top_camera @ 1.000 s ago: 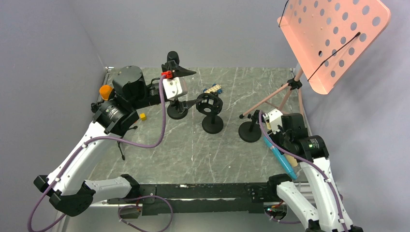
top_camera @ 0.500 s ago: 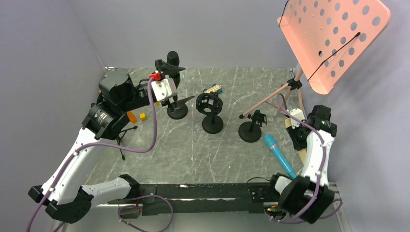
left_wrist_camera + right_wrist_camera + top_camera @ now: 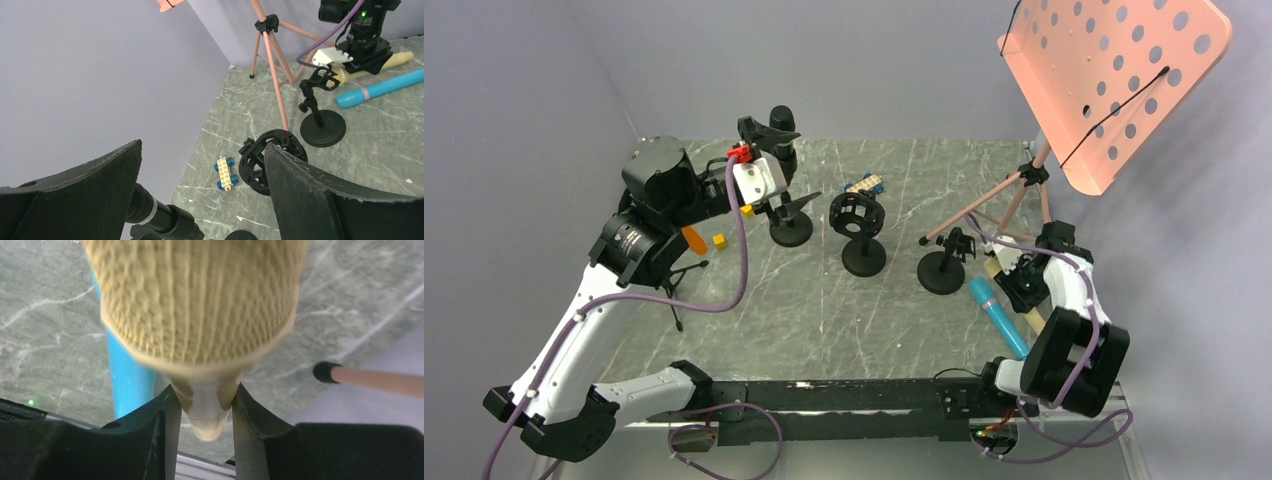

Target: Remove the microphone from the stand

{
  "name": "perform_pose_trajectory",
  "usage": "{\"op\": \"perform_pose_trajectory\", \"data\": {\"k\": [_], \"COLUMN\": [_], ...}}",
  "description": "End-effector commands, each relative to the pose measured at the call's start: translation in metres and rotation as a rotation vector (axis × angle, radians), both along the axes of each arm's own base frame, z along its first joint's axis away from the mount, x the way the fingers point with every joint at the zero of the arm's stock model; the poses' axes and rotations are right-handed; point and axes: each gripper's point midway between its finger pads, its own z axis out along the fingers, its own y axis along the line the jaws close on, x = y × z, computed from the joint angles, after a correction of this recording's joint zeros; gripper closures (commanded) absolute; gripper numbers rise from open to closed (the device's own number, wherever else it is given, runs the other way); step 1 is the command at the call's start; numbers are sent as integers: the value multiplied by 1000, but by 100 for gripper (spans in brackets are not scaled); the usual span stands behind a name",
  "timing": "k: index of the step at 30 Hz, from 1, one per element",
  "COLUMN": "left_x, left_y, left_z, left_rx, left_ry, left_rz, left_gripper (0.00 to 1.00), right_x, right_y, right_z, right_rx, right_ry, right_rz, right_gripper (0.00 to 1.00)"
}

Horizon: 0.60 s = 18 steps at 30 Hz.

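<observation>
While the left gripper (image 3: 202, 145) gapes (jaws spread), the right gripper (image 3: 204, 391) pinches a beige microphone (image 3: 200, 300)

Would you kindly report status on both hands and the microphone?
Left hand open at black microphone on its stand. Right hand shut on beige knit-headed microphone. Blue microphone lies loose.
</observation>
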Motion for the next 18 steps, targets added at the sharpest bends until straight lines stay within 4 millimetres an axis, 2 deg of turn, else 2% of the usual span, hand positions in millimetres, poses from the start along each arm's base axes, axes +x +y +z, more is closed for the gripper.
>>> {"op": "perform_pose_trajectory", "data": {"k": [1, 7, 12, 15, 18], "left_x": [-1, 2, 3, 0, -6], "left_y": [4, 9, 14, 14, 12], "left_z": [20, 19, 19, 18, 12], "left_rx": [-27, -36, -40, -38, -38], "left_ry": [-38, -17, -15, -13, 13], "left_rz": [9, 20, 28, 14, -11], "left_gripper": [4, 4, 2, 1, 1], "right_x": [18, 18, 11, 14, 19], "right_y": [-6, -3, 0, 0, 0], "right_z": [-14, -38, -49, -42, -21], "right_rx": [4, 56, 71, 74, 78], "right_ry": [-5, 81, 121, 99, 52], "right_rz": [-96, -171, -173, -189, -219], "right_gripper": [97, 84, 63, 56, 47]}}
